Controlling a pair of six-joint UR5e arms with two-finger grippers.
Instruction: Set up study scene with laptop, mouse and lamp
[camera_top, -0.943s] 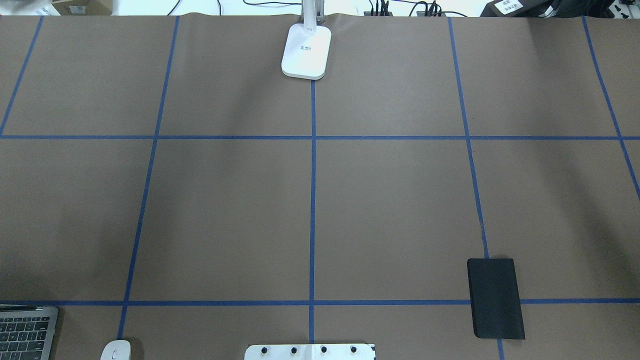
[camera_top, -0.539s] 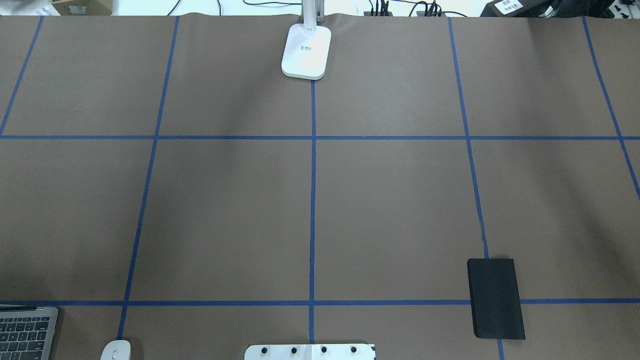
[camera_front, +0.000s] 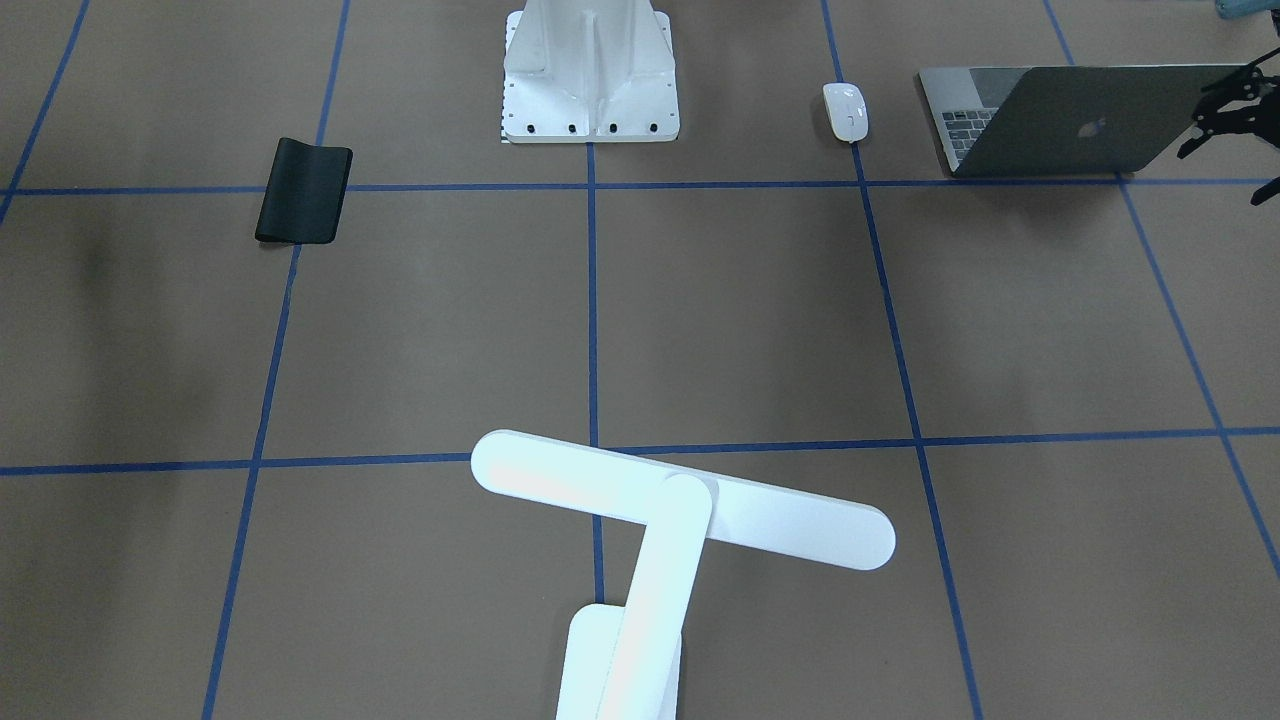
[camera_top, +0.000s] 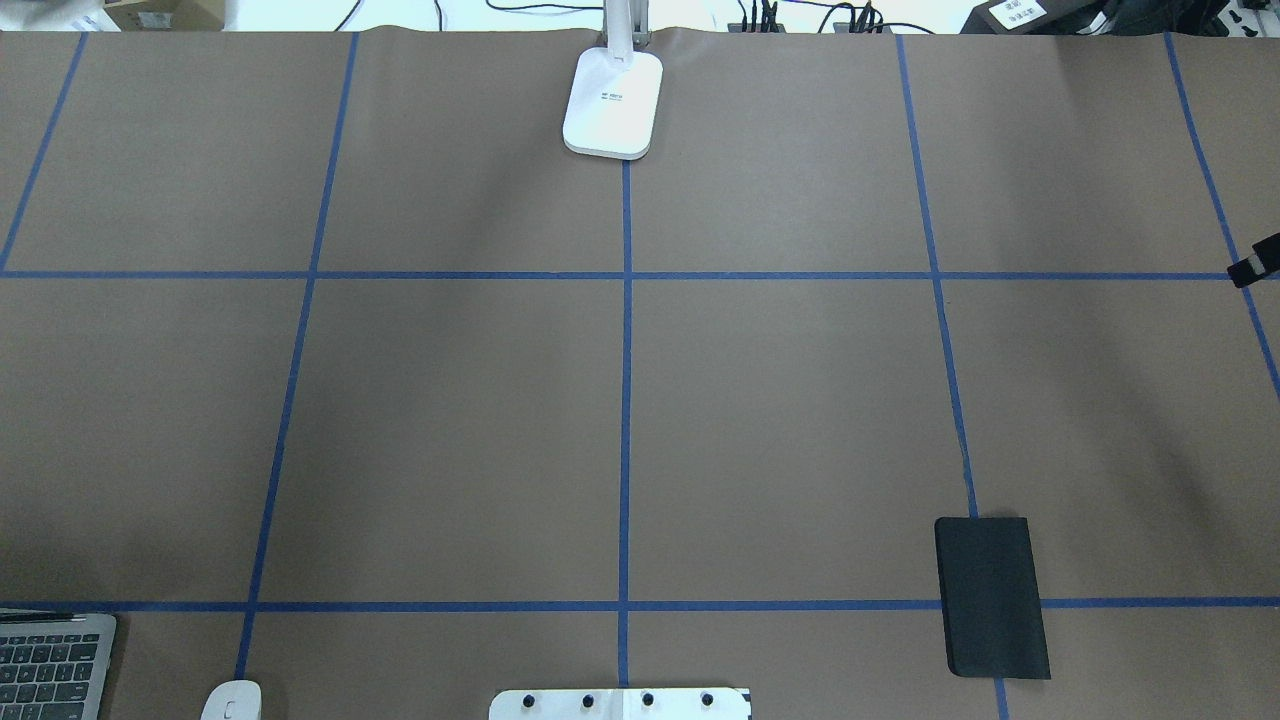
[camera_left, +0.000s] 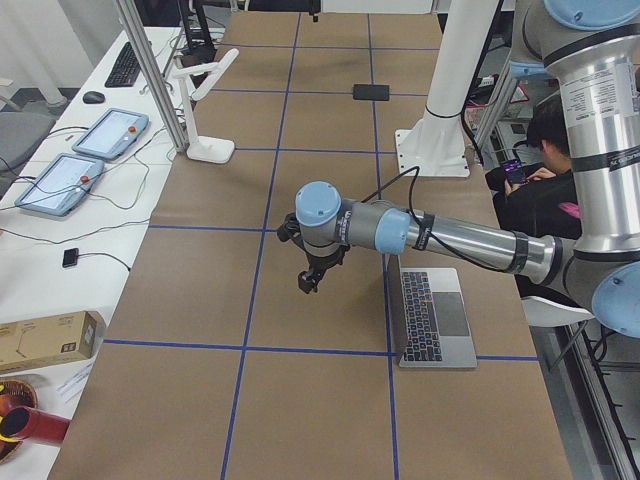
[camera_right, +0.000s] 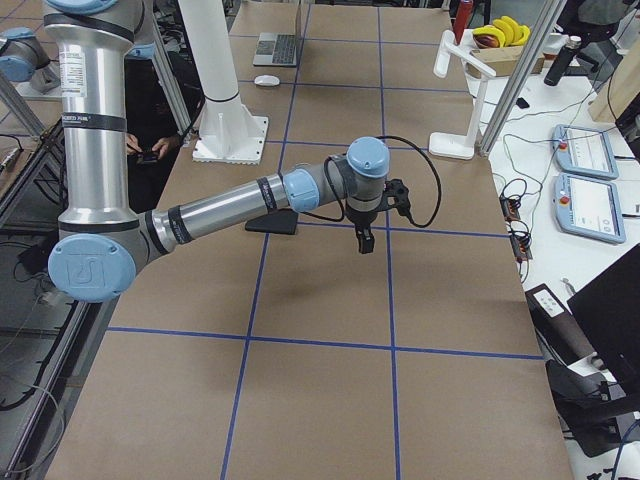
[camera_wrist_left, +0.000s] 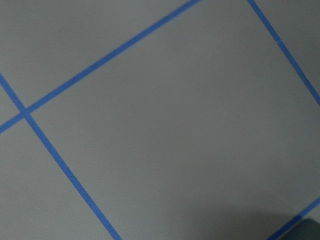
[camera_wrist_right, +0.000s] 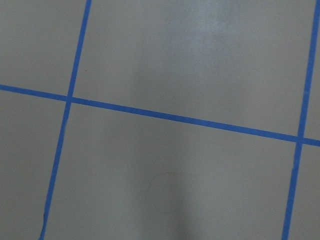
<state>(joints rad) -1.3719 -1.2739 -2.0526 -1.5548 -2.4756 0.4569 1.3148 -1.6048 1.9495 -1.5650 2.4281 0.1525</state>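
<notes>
Brown table; laptop, mouse cropped overhead

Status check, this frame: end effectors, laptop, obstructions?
Left end effector, right end effector aloft, both open. Laptop open, mouse beside it, both untouched. Nothing in the way.
</notes>
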